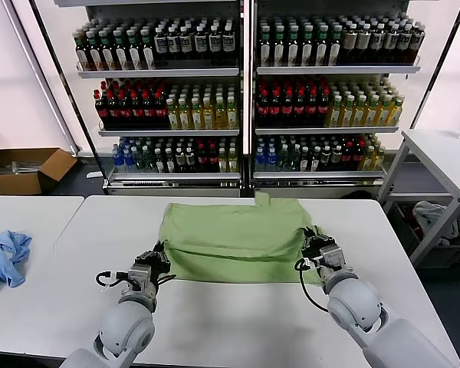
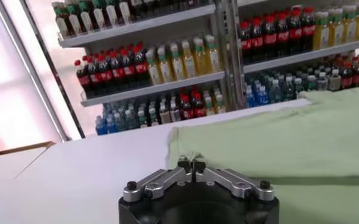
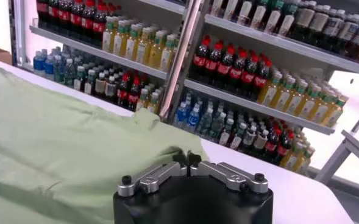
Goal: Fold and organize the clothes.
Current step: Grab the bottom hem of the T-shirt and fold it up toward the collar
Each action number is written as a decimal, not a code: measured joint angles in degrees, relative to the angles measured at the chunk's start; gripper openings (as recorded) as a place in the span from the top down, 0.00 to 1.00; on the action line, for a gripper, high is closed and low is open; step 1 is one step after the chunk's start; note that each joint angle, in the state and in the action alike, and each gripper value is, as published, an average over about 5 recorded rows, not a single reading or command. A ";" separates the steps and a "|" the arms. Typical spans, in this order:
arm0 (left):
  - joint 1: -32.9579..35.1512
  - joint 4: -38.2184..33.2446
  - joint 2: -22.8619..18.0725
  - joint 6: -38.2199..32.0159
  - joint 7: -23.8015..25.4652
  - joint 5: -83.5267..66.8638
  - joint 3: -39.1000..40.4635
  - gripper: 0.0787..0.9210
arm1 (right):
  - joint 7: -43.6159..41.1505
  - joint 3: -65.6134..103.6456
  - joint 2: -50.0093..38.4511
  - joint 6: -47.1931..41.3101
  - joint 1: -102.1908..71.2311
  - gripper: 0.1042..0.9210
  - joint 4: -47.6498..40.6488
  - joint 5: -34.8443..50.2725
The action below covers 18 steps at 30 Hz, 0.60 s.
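The light green shirt (image 1: 234, 234) lies flat across the far half of the white table (image 1: 238, 322), with one layer doubled over and a fold line running across it. A piece of it sticks out toward the shelves. My left gripper (image 1: 158, 253) sits at the shirt's left edge, shut with a pinch of pale cloth between its tips (image 2: 191, 163). My right gripper (image 1: 310, 239) is at the shirt's right edge, shut where the cloth (image 3: 57, 134) bunches against its tips (image 3: 187, 159). Collar, buttons and print do not show.
A crumpled light blue cloth (image 1: 4, 257) lies on the neighbouring table at the left. Shelves of bottles (image 1: 245, 100) stand behind the table. A cardboard box (image 1: 27, 169) sits on the floor at far left, and another table (image 1: 445, 153) is at far right.
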 measured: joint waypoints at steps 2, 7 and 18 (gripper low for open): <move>-0.12 0.19 0.09 0.24 0.13 0.08 -0.01 0.92 | 0.10 -0.08 0.17 -0.27 0.30 0.94 -0.23 -0.02; -0.39 0.21 0.28 0.69 -0.04 0.25 -0.12 0.75 | 1.14 0.04 0.90 -0.81 0.60 0.74 -0.26 0.29; 1.21 -2.99 1.46 1.40 -0.88 0.43 -1.75 0.38 | 5.72 1.31 2.41 3.91 -1.32 0.33 2.08 -0.26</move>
